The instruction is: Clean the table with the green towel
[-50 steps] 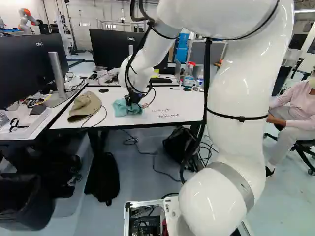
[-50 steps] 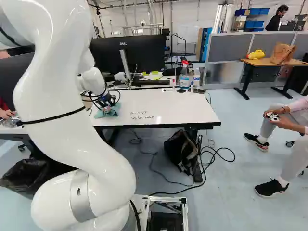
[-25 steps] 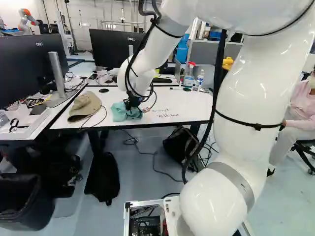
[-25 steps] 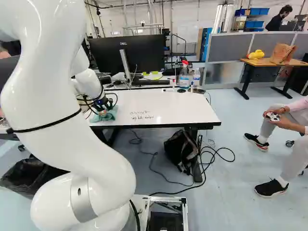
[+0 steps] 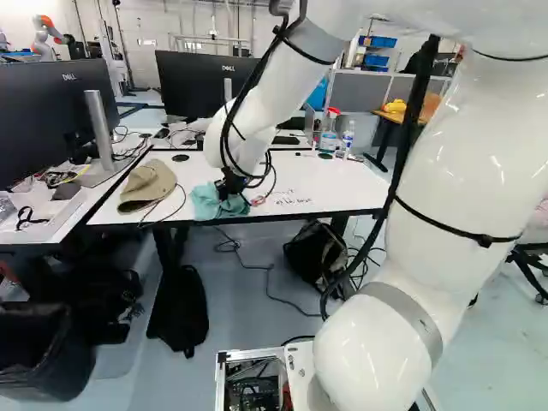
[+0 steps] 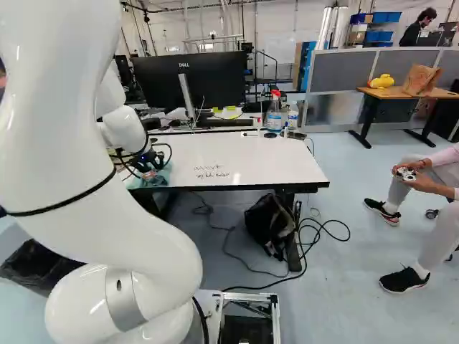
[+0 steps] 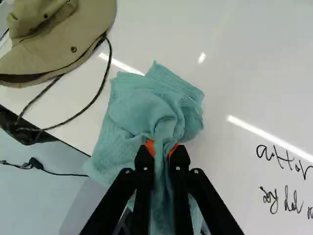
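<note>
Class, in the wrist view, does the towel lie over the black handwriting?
No, the black handwriting shows uncovered, with bare white tabletop between it and the green towel.

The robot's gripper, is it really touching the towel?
Touching. The wrist view shows the gripper squeezing the towel, with a fold of cloth pinched between its two orange pads.

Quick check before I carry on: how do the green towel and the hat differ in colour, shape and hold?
The towel is blue-green; the hat is tan.
The towel is bunched and folded; the hat has a shaped brim and a dark cord.
The towel is pinched in the end effector; the hat lies free of it.
Both are fabric and rest on the white table.
</note>
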You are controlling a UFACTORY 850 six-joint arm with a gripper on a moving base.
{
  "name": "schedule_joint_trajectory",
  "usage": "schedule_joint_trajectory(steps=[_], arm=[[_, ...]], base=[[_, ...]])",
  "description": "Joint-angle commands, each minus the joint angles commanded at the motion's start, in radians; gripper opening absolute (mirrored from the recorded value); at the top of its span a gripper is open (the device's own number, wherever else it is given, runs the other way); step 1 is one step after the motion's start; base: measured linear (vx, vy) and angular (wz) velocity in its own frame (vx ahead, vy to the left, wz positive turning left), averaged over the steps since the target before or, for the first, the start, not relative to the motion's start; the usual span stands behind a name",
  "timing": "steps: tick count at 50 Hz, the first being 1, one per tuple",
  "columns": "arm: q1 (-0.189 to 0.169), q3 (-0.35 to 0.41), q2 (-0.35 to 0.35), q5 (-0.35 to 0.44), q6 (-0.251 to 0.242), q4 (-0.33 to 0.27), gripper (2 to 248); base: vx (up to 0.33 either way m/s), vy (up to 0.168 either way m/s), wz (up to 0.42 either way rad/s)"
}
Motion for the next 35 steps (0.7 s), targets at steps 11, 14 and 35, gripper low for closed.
schedule_joint_trajectory(steps=[11, 14, 35], arm=[[0.000, 0.005, 0.008, 0.000, 0.000, 0.000, 46], [0.000, 0.007, 0.015, 0.000, 0.000, 0.000, 46], [0.041, -0.047, 0.018, 0.000, 0.000, 0.000, 46]], base=[[0.000, 0.000, 0.000], [0.000, 0.000, 0.000], [0.000, 0.000, 0.000]])
